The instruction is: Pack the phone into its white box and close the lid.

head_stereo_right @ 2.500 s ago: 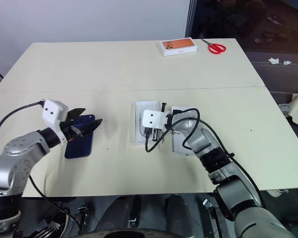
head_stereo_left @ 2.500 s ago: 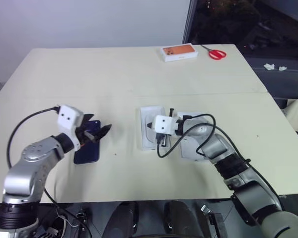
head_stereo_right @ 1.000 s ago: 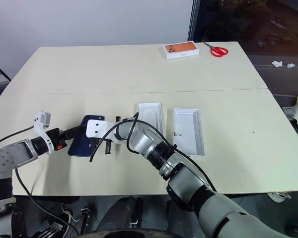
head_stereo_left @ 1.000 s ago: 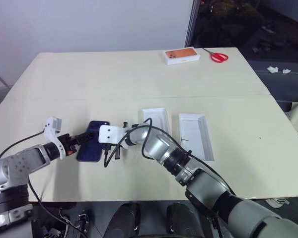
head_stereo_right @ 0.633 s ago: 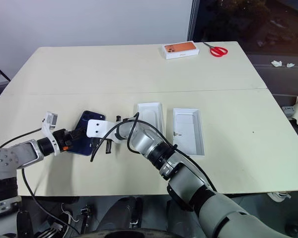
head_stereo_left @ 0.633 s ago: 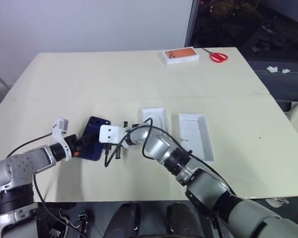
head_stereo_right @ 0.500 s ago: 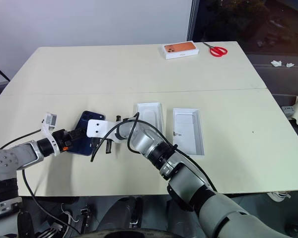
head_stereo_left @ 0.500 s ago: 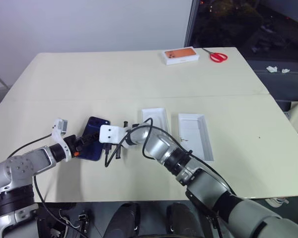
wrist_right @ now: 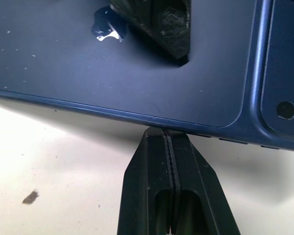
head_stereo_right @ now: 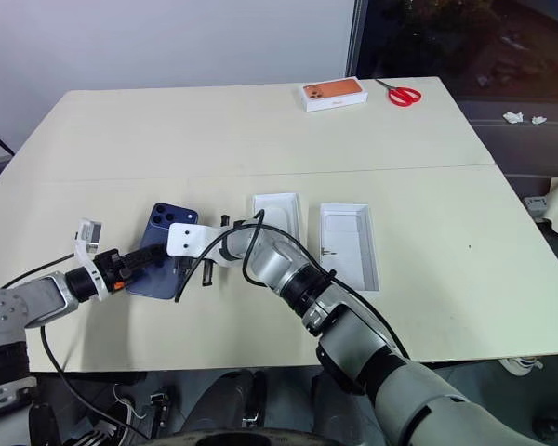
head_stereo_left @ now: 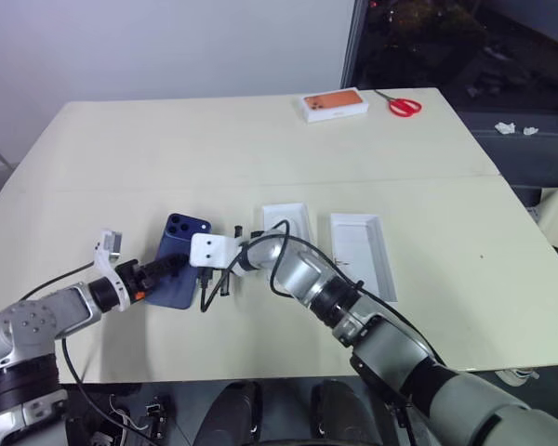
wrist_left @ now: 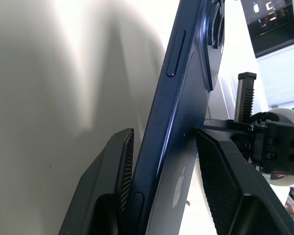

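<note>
Cream desk below, I'm clamping the left fingers across the phone (tilted on edge), while the closed right fingers are propping its far edge.

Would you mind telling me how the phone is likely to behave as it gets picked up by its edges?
The phone looks stiff: it is tilted up off the table without sagging. Its glossy back and smooth frame probably make it slippery between the left tool's fingers. Being thin, it would likely tip flat if the shut right tool at its edge let go.
</note>
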Available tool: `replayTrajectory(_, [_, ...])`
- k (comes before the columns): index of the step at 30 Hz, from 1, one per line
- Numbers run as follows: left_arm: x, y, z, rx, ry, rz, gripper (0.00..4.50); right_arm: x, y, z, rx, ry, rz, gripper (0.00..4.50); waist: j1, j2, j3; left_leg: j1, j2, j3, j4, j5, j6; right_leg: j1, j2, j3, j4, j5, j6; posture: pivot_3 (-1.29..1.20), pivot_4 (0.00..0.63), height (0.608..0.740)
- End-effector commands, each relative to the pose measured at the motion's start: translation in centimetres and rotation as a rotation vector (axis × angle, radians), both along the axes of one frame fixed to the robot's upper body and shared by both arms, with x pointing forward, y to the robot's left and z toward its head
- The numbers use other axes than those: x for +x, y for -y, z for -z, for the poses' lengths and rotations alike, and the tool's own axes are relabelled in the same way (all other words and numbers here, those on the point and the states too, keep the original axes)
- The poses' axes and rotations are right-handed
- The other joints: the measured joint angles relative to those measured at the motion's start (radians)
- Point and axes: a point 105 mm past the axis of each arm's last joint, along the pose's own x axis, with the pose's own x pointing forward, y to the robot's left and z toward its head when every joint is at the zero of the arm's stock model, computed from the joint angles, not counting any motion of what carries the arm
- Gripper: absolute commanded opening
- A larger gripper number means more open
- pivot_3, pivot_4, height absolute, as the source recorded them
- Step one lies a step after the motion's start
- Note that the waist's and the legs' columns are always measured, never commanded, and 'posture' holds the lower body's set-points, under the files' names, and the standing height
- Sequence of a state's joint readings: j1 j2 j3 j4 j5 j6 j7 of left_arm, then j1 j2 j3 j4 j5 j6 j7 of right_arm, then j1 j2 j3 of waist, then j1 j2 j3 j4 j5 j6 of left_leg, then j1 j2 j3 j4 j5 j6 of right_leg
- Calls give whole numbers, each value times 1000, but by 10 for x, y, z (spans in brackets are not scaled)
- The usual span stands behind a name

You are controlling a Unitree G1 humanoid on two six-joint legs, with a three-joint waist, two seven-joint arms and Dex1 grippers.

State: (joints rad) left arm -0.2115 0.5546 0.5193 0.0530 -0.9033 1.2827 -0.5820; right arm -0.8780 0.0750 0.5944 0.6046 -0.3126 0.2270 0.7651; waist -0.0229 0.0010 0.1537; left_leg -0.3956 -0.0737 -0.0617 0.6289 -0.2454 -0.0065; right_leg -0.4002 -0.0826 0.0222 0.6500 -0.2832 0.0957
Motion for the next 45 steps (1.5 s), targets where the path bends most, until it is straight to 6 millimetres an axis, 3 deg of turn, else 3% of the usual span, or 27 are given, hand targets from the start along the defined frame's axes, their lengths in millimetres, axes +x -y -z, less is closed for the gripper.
replayTrajectory(1, [-13, 6, 33, 44, -142, 13, 1758, -1, -7, -12, 33, 39, -24, 0, 0, 0, 0, 1, 0, 0, 0, 0, 0, 1, 0, 0, 0, 0, 0, 0, 150, 740])
replayTrajectory(13, [-14, 14, 44, 167, -153, 21, 1758, 11, -16, -32, 59, 38, 26, 0, 3, 0, 0, 3, 0, 0, -1, -1, 1, 4, 0, 0, -1, 0, 0, 0, 150, 740])
replayTrajectory(24, [-19, 15, 51, 224, -168, 19, 1758, 16, -18, -30, 36, 54, 45, 0, 2, 2, -1, 5, 0, 0, -1, -1, 1, 5, 0, 0, -1, 0, 0, 0, 150, 740])
replayTrajectory(26, [-18, 16, 50, 205, -162, 14, 1542, 16, -18, -31, 40, 53, 44, 0, 3, 3, -1, 5, 0, 0, -1, -1, 1, 5, 0, 0, -1, 0, 0, 0, 150, 740])
replayTrajectory(33, [-11, 10, 48, 171, -158, -47, 1530, 18, -16, -29, 40, 52, 51, 0, 7, 4, -2, 5, 0, 0, -1, -1, 1, 5, 0, 0, -1, 0, 0, 0, 150, 740])
replayTrajectory(41, [-6, 4, 40, -65, -183, -157, 1530, 18, -9, -24, 48, 39, 66, 0, 7, 4, -2, 5, 0, 0, -1, -1, 1, 5, 0, -1, -1, 0, 0, 0, 150, 740])
replayTrajectory(45, [-9, 8, 43, -84, -193, -175, 1530, 16, -5, -21, 46, 32, 66, 0, 9, 4, -2, 5, 0, 0, -1, -1, 1, 6, 0, -1, -2, 0, 0, 0, 150, 740])
